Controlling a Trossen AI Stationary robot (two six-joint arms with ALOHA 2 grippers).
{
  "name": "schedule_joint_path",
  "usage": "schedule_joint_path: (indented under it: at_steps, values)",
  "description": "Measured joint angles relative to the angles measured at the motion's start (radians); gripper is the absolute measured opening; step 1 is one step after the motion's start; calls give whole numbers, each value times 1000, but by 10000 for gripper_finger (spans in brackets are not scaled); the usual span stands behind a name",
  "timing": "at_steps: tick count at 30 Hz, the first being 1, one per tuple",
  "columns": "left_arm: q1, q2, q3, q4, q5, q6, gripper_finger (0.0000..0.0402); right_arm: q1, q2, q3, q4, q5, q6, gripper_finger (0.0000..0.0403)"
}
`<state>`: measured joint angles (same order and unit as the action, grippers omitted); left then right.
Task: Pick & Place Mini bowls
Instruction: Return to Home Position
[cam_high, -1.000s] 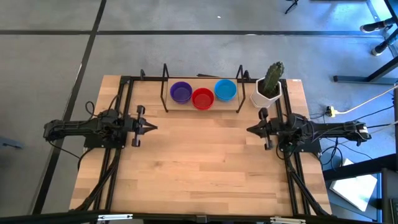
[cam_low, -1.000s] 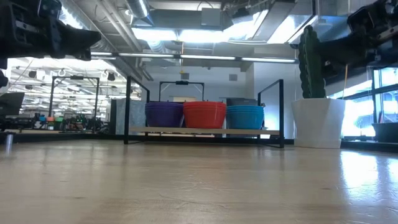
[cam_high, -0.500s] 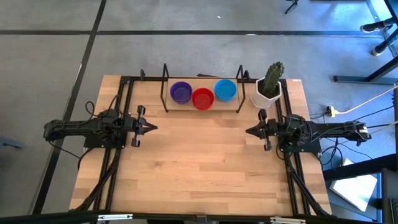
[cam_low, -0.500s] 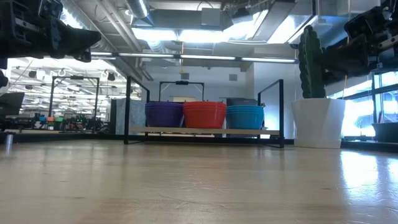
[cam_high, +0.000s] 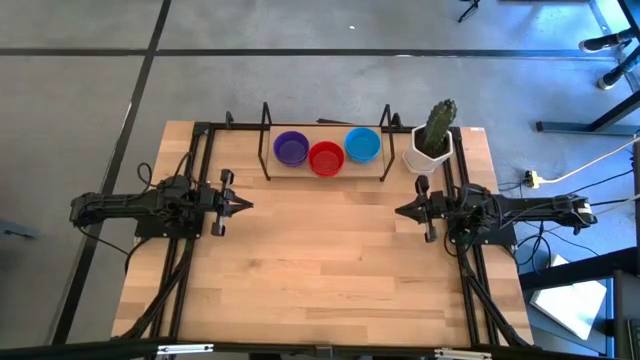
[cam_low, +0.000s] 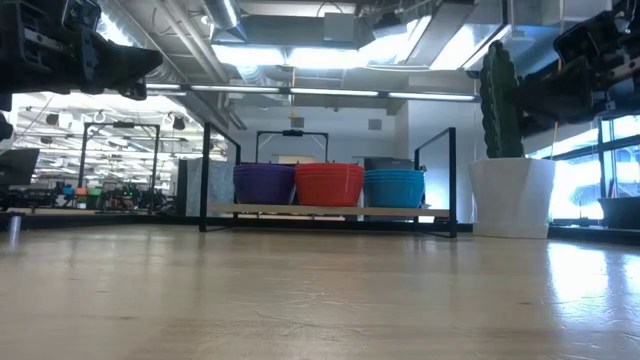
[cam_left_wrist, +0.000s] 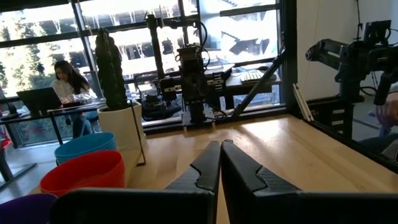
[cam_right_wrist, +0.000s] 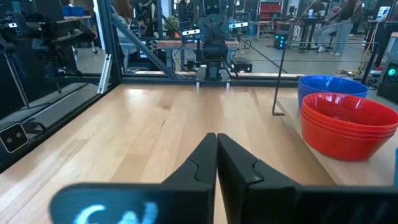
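Note:
Three stacks of mini bowls stand on a low shelf at the table's far edge: purple (cam_high: 291, 148), red (cam_high: 326, 158) and light blue (cam_high: 362, 145). In the low view they show as the purple stack (cam_low: 264, 184), red stack (cam_low: 329, 184) and blue stack (cam_low: 394, 187). My left gripper (cam_high: 248, 204) hovers at the table's left, shut, pointing right. My right gripper (cam_high: 400, 211) hovers at the table's right, shut, pointing left. Their shut fingertips show in the wrist views, left gripper (cam_left_wrist: 221, 144) and right gripper (cam_right_wrist: 216, 137). Neither is near the bowls.
A white pot with a green cactus (cam_high: 433, 140) stands at the far right corner, just beyond my right arm. The shelf sits in a black wire frame (cam_high: 266, 140). Bare wooden table (cam_high: 320, 260) lies between and in front of the arms. A person sits beyond the table (cam_left_wrist: 68, 81).
My right gripper has dipped slightly and stayed shut. The bowls have not moved.

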<state>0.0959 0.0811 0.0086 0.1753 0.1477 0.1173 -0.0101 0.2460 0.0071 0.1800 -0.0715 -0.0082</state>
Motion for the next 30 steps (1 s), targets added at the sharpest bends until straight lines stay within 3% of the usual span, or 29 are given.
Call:
schedule_joint_path:
  at_steps: [30]
  values:
    - [0, 0, 0, 0, 0, 0, 10, 0, 0, 0, -52, 0, 0, 17]
